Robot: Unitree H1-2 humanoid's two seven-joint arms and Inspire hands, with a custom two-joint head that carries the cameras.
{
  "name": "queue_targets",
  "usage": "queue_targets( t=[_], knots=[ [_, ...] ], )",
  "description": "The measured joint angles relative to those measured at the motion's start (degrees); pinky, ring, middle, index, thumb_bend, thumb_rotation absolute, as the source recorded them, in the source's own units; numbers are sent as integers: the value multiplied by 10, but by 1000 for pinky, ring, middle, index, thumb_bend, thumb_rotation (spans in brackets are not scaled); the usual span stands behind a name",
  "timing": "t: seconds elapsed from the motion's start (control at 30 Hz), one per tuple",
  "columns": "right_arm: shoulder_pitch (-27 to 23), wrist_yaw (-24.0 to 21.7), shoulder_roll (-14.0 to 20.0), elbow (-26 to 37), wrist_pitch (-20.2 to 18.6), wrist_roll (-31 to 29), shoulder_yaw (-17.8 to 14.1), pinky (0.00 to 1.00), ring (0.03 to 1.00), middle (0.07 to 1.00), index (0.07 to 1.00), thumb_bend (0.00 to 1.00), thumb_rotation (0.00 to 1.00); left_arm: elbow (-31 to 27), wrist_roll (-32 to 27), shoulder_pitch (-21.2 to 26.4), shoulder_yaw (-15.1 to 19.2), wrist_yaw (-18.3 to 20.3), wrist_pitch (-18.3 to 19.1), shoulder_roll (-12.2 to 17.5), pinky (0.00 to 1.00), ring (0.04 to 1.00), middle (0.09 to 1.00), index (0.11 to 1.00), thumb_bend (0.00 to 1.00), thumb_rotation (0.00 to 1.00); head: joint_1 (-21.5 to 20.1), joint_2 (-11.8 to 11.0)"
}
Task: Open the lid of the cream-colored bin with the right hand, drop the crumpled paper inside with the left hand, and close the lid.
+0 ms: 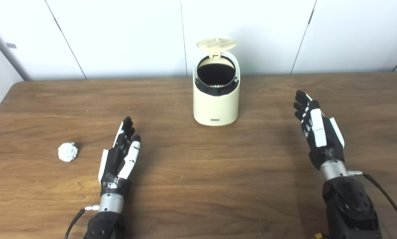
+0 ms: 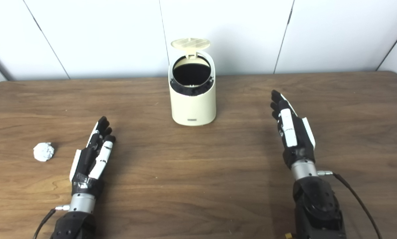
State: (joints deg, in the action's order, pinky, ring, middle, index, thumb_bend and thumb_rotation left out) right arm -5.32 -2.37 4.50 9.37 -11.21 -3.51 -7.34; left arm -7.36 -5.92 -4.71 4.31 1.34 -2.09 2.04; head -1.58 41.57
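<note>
You've got the bin (image 1: 216,99) upright at top centre, lid (image 1: 216,43) flipped up, mouth facing you. Paper (image 1: 67,151) lies lower left on the bench (image 1: 198,186). Left hand (image 1: 120,156) and right hand (image 1: 317,131) both released, empty.

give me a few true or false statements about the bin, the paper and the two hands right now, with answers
1. The lid of the cream-colored bin stands open. True.
2. The crumpled paper is inside the bin. False: it lies on the table, left of the left hand.
3. The left hand holds the paper. False: it is open and apart from it.
4. The right hand is open, holding nothing. True.
5. The right hand touches the bin. False: it is well to the bin's right.
</note>
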Motion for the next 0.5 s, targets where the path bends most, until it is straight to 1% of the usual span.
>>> queue_targets(
  t=[0.03, 0.13, 0.33, 0.5],
  knots=[
    [1, 0, -1, -1, 1, -1, 0, 984, 949, 949, 911, 546, 965, 0, -3, -1, 1, 0, 0, 0, 1000, 1000, 1000, 1000, 200, 500, 0, 0],
    [2, 0, -1, -8, 8, -10, 0, 998, 957, 952, 915, 542, 990, 0, -6, -1, 1, 1, 0, 1, 1000, 1000, 1000, 1000, 198, 495, 2, 0],
    [9, 0, -3, -17, 16, -33, -2, 1000, 945, 947, 912, 509, 1000, -1, -9, -1, 2, 3, 1, 2, 1000, 1000, 1000, 1000, 251, 497, 5, 2],
    [16, 2, -6, -17, 16, -45, -4, 1000, 954, 957, 925, 512, 1000, -1, -10, -1, 3, 9, 1, 5, 1000, 1000, 1000, 1000, 251, 499, 15, 4]
  ],
)
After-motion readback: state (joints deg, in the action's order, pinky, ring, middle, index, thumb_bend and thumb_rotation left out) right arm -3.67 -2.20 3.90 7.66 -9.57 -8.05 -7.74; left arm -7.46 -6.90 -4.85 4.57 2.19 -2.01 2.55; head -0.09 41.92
